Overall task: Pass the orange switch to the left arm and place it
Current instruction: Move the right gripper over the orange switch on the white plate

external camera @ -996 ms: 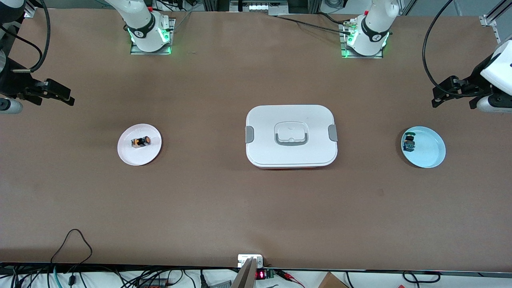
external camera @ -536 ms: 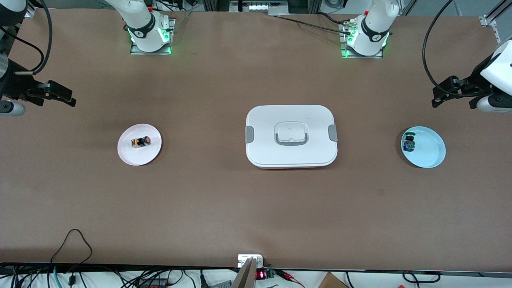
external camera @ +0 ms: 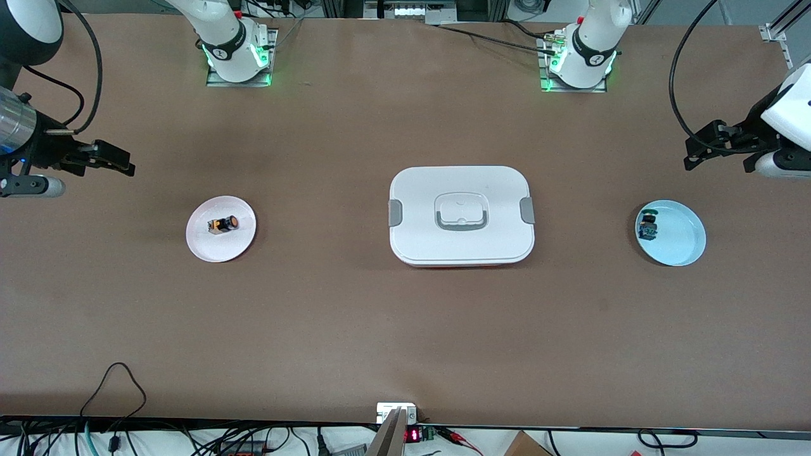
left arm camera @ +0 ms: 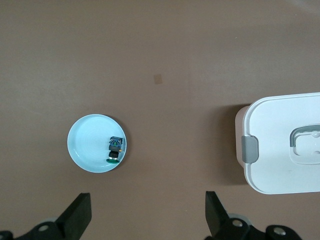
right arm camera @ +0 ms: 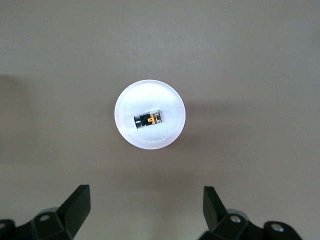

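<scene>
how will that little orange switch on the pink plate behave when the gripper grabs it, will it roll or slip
The orange switch lies on its side on the pink plate, and its cap looks round, so a nudge may roll it. It looks stiff and probably light, being far smaller than the plate. The plate looks smooth, so the switch might skid if the open right gripper closes off-centre.

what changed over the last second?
The right gripper has shifted along the table's right-arm end, toward the white plate holding the orange switch; its fingers are open and hold nothing. The left gripper waits open near the blue plate. The switch, both plates, the green switch and the box stayed put.
</scene>
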